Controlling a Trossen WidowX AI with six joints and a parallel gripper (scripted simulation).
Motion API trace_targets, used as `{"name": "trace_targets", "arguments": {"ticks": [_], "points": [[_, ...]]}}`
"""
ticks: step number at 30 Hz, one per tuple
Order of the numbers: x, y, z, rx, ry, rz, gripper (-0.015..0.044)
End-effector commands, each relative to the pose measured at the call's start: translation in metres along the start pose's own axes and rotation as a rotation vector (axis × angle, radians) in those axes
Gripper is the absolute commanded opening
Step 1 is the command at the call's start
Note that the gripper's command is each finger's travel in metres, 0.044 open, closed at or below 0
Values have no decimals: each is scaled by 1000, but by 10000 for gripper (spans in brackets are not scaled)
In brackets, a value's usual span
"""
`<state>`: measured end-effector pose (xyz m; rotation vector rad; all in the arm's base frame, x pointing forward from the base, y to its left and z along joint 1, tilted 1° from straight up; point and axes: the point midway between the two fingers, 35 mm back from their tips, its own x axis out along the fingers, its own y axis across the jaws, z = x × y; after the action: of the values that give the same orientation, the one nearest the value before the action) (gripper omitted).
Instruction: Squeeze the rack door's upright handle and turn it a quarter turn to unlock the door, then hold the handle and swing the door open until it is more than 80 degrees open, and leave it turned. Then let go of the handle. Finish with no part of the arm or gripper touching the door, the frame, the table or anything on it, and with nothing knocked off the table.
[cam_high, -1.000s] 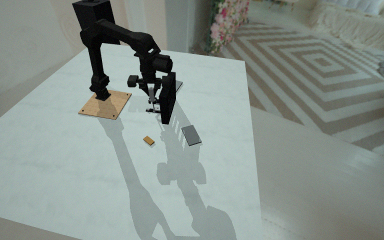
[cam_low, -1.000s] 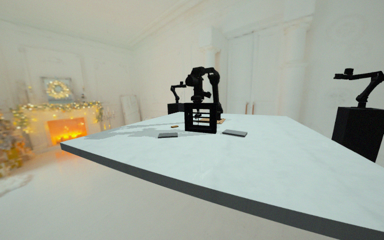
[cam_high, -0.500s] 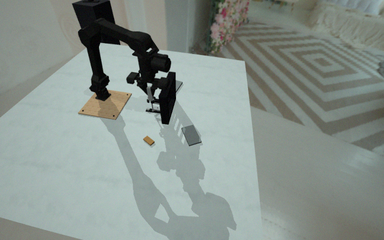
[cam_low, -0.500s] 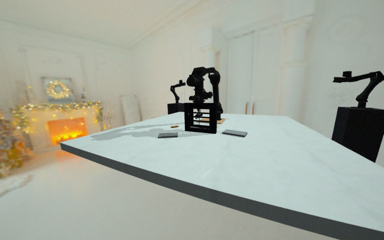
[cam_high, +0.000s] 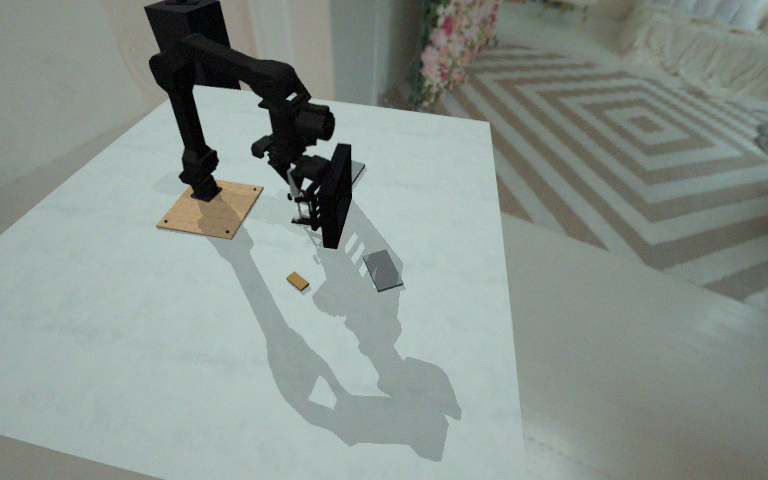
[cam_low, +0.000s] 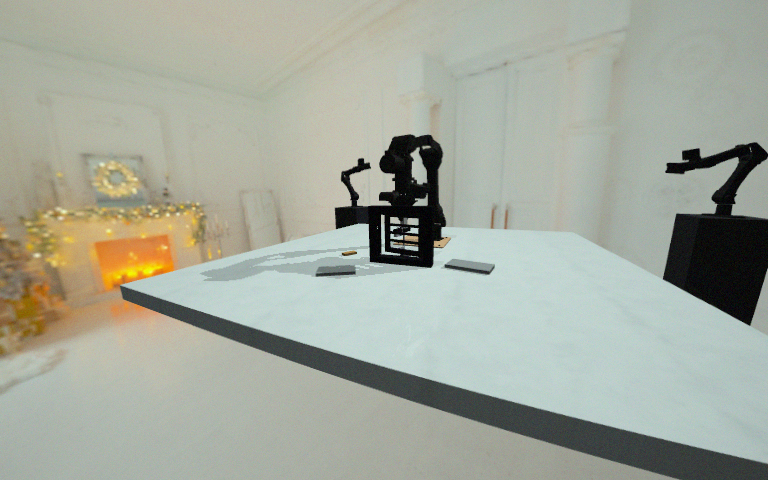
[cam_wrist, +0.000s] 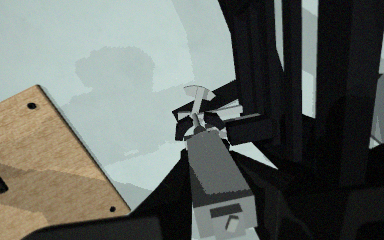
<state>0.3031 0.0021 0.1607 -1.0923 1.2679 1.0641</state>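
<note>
Evidently, the end effector (cam_high: 310, 192) (cam_wrist: 207, 159) squeezes a grey, angular handle (cam_wrist: 217, 162).

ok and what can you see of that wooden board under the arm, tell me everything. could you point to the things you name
The wooden board (cam_high: 175, 217) (cam_wrist: 60, 145) is a thin, flat, light-brown plate with visible grain and straight edges. It lies flat on the table, with the arm's base standing on it. Small dark round spots, perhaps screws or holes, mark the corners in sight. Shadow falls across part of it.

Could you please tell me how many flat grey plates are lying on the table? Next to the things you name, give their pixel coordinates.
2: one plate (cam_high: 384, 270) (cam_low: 335, 271) on each side of the black frame (cam_high: 335, 226) (cam_low: 401, 261), the other (cam_high: 357, 171) (cam_low: 469, 266) partly hidden from above.
</note>
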Motion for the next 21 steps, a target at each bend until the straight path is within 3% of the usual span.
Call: {"name": "trace_targets", "arguments": {"ticks": [1, 21], "points": [[0, 4, 2, 84, -5, -9, 14], [0, 37, 20, 413, -7, -6, 14]]}}
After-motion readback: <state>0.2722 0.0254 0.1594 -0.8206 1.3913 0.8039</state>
